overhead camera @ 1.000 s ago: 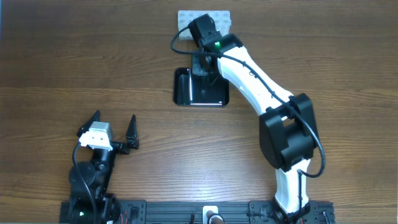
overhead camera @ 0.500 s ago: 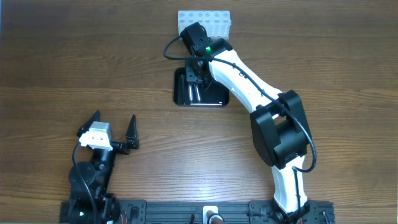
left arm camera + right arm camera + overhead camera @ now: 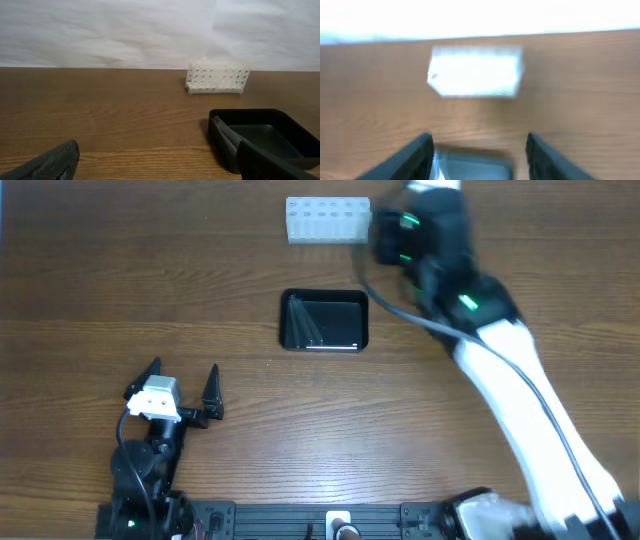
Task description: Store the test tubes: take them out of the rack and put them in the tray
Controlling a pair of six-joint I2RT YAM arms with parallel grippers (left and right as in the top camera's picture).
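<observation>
Status: right hand has its fingers apart with nothing between them. It's lifted over the table, facing the rack, with the tray just below it. Left hand is parked near its base, fingers also apart and empty, well away from everything.

Tubes are in the tray, lying slanted along its left side. From the left wrist one looks propped against the wall. The rack sits at the far edge of the table, apart from the tray. I can't make out any tubes standing in it, so we're probably near done, but clear tubes against a white rack are hard to call.

Risks from here:
- The rack looks light and unfixed. If a finger clips its top on the way down, it slides or tips.
- Any tube left in the rack is hard to see, so an off-centre pinch could squirt it out or lever the rack up.
- Dropping a tube onto the slanted ones could make it bounce, roll over the low wall, or crack one.
- The propped tube could slip flat if the tray gets nudged.
</observation>
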